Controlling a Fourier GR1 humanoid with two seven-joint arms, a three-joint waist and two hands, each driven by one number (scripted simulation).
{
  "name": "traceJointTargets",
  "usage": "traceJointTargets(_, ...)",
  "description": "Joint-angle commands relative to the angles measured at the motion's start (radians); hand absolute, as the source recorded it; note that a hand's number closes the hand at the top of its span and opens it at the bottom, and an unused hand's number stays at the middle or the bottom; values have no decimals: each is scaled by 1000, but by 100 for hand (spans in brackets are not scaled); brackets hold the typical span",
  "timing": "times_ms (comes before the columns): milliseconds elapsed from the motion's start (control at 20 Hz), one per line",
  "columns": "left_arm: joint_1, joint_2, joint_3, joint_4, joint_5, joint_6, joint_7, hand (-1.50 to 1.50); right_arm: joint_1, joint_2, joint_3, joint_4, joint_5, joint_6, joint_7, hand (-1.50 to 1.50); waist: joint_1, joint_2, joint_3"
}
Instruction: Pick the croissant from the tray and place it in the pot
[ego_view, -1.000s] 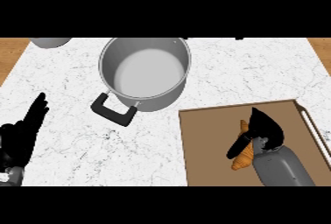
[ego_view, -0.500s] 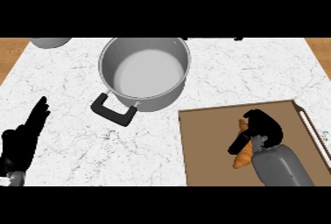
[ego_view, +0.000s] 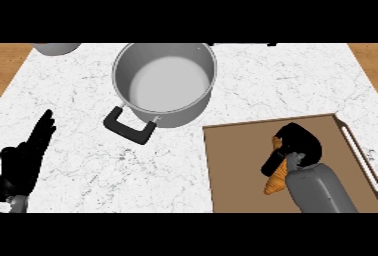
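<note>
Worktop (ego_view: 280, 85): white marble. Tray (ego_view: 236, 170), near right corner: carries croissant (ego_view: 276, 181) only. Pot (ego_view: 166, 82), far edge, centre, black handle (ego_view: 127, 126) toward near edge: nothing inside that I see. Right hand (ego_view: 299, 145): fingers and thumb curled round croissant mid-body, on tray. Left hand (ego_view: 26, 160): released, fingers straight, resting at left edge. Croissant: I judge light, soft, flaky; I'd hold thick middle, not tips.

The right hand (ego_view: 301, 146) curls over the croissant (ego_view: 275, 183) and hides its middle; only the orange ends show. The tray's (ego_view: 236, 170) near side is cut off by the picture's lower edge. A grey thing (ego_view: 56, 47) at the worktop's (ego_view: 88, 145) far left corner is clipped, so I cannot tell what it is. The picture's left edge clips the left hand (ego_view: 22, 162).
</note>
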Motion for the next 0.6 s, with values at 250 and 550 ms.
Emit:
traceJointTargets(250, -86, -20, -61, -9, -23, -53, -4, 0, -286, 182, 405, 25, -30, -6, -94, 150, 180, 36, 8)
traceJointTargets(550, -132, -50, -93, 38, -49, -50, 9, 0, -541, 185, 565, 91, -12, -128, 2, 150, 166, 25, 3)
